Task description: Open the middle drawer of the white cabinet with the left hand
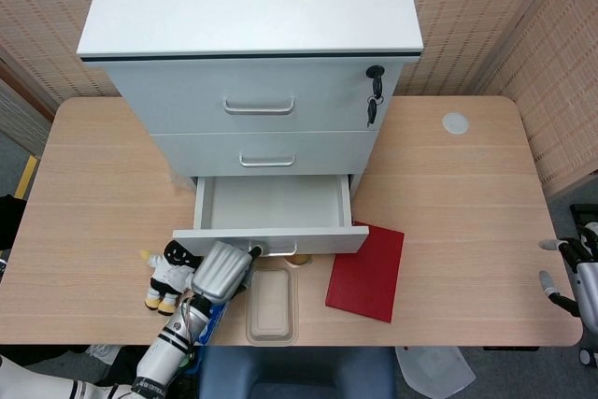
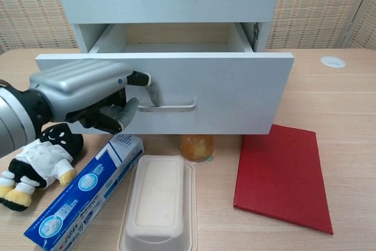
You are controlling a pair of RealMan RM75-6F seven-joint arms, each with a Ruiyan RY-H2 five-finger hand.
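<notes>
Firmly, left hand point(image 2: 88, 92) around drawer handle point(image 2: 170, 107)

Left hand point(image 1: 221, 271) at open drawer point(image 1: 271, 217)

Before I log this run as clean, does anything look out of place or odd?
One thing: the left hand is pulling the bottom drawer of the white cabinet, not the middle drawer, which is still closed. The open drawer's front also overhangs the small orange object on the table.
</notes>
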